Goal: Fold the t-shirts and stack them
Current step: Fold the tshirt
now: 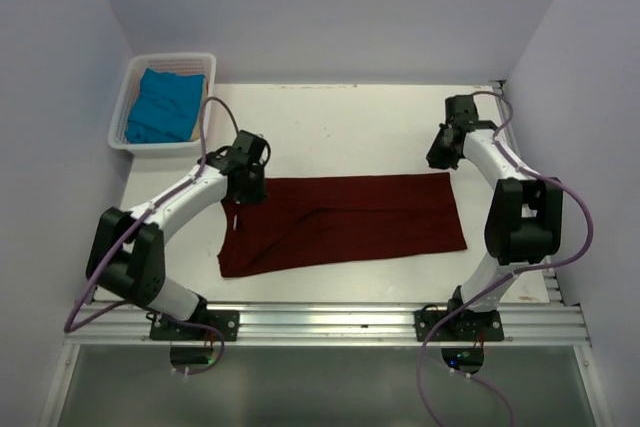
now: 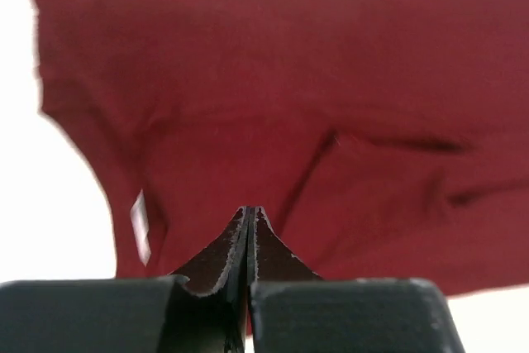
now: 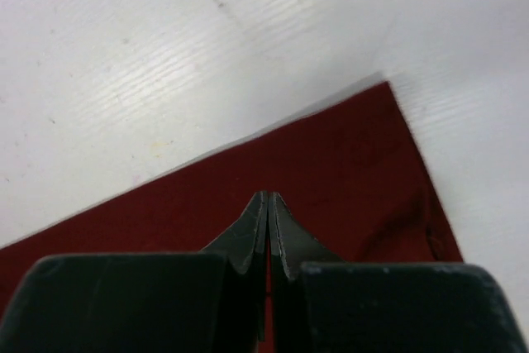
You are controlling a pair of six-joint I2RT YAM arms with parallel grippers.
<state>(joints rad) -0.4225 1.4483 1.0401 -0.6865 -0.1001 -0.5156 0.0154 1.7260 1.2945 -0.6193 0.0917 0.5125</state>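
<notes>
While both arms reach out over the white surface (image 1: 340, 127) in the overhead view, a maroon t-shirt (image 1: 340, 222) lies flat across its middle as a long band, creased along its length. Its left end sits below the left pincer (image 1: 252, 185), which is at the shirt's far left corner. The right pincer (image 1: 440, 155) is at the far right corner, close to the cloth's back edge. A teal t-shirt (image 1: 165, 107) lies bunched in a white slatted basket (image 1: 176, 56) at the far left corner of the surface, well apart from the maroon one.

Seen from the left wrist, the left pincer (image 2: 250, 214) is closed, its two dark tips pressed together and raised above the maroon t-shirt (image 2: 273, 105). The shirt fills most of the view, with bare surface (image 2: 50, 204) to the left. A small white label (image 2: 140, 227) shows on the cloth near that edge, and folds run across the fabric to the right.

Seen from the right wrist, the right pincer (image 3: 269, 200) is likewise closed, tips meeting over the maroon t-shirt (image 3: 347, 171) just inside its straight edge and near its corner. Scuffed white surface (image 3: 165, 55) lies beyond. Whether these tips touch the cloth cannot be told.
</notes>
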